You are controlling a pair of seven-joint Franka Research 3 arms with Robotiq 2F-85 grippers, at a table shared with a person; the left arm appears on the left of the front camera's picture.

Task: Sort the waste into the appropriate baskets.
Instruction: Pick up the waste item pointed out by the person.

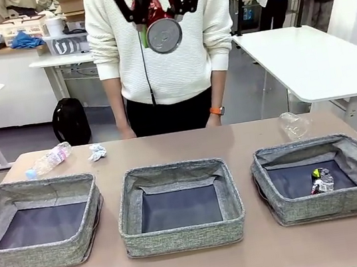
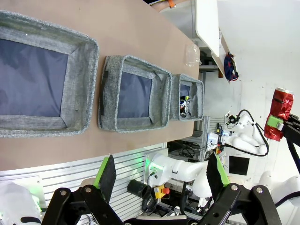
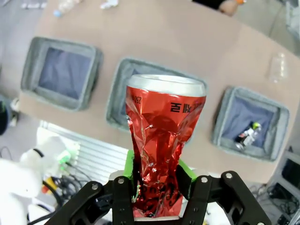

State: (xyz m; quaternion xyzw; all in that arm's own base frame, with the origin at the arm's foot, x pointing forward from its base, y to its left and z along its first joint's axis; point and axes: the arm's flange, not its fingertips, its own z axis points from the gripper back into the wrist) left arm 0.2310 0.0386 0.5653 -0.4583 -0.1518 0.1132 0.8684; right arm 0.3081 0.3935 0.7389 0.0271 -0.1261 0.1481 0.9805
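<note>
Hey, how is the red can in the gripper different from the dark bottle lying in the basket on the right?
The red can is clamped in the right gripper, up in the air; the silver-black bottle lies loose on the floor of the right basket. The red can is bright red with a silver top; the silver-black bottle is mostly dark. The red can is plainly crumpled; the silver-black bottle is too small to judge. Only the red one is a metal can.
</note>
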